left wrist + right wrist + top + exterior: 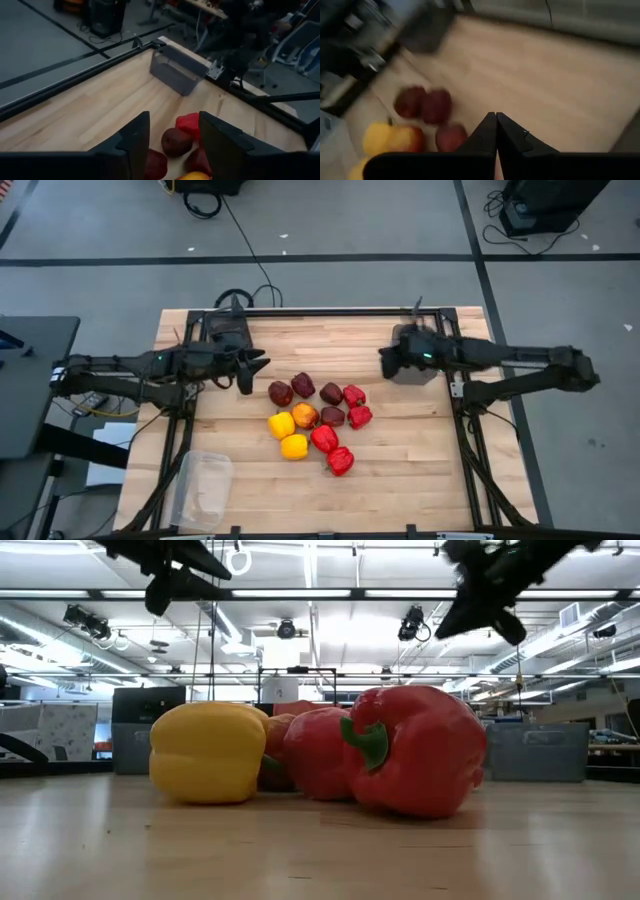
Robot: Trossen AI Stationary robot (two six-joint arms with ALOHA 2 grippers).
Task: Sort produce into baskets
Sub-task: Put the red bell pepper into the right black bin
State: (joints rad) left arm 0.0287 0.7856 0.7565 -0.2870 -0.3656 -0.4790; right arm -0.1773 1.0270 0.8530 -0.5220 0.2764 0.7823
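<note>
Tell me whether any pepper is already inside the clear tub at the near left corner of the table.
No. In the high view the clear tub sits empty, and the peppers lie clustered on the table.

Bare wooden table (400, 470) rings the clustered peppers (318, 417); clear tub (203, 488) occupies the near-left corner.

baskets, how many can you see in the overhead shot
3: a dark basket under the left arm, a dark basket under the right gripper, and a clear basket at the table's near-left corner.
</note>
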